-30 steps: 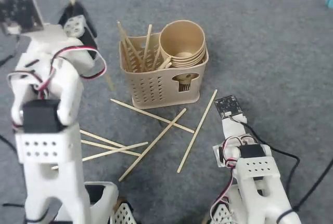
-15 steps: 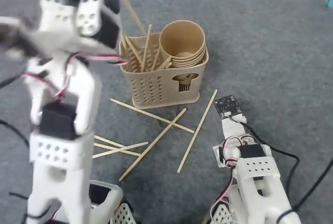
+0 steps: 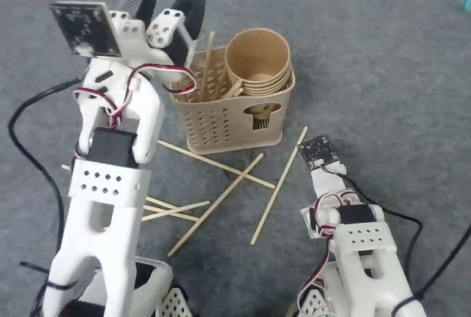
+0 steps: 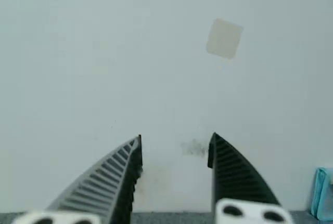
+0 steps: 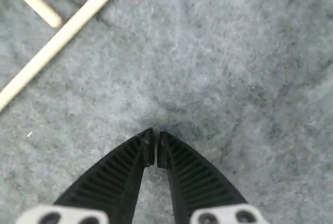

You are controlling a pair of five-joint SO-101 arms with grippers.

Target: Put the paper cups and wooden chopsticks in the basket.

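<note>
Lying loose beside the basket point(image 3: 221, 122), chopsticks point(image 3: 215, 163) cross on grey carpet point(image 3: 383, 74).

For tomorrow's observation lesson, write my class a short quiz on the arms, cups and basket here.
1. True or false: the left tool is shut.
2. The paper cups are: A) stacked inside the basket, B) beside the basket, C) in the left tool.
3. Fill in: the right tool, low over the carpet, is ___.
Key: 1 false, it is open and empty; 2 A; 3 shut.
</note>
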